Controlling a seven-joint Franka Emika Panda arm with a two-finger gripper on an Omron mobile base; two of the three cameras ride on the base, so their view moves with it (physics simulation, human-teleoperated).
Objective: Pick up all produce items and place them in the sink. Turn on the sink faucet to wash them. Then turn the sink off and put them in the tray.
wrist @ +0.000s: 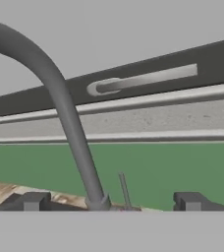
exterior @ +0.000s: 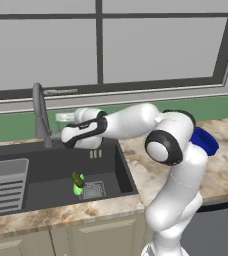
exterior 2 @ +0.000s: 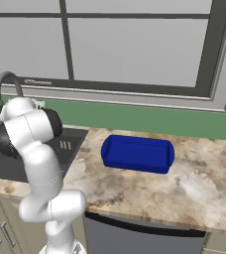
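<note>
The two produce items lie together on the floor of the dark sink [exterior: 46, 170], beside the drain grate: the olive one [exterior: 77, 178] rests against the lime green one [exterior: 78, 190]. My gripper [exterior: 62, 136] hovers above the sink's back rim, pointing at the base of the sink faucet [exterior: 38, 112]. In the hand view, the gooseneck faucet [wrist: 70, 113] rises right ahead, its thin lever [wrist: 125, 191] just right of the stem. My gripper [wrist: 111, 202] is open, with nothing between the fingertips [wrist: 33, 201]. The blue tray [exterior 2: 137, 153] sits empty on the counter to the right of the sink.
A grey ribbed rack [exterior: 3, 185] fills the sink's left part. A window sill and green wall run behind the faucet. My arm's elbow [exterior: 163, 145] hangs over the marble counter [exterior 2: 184, 188] and hides part of the tray [exterior: 206, 141].
</note>
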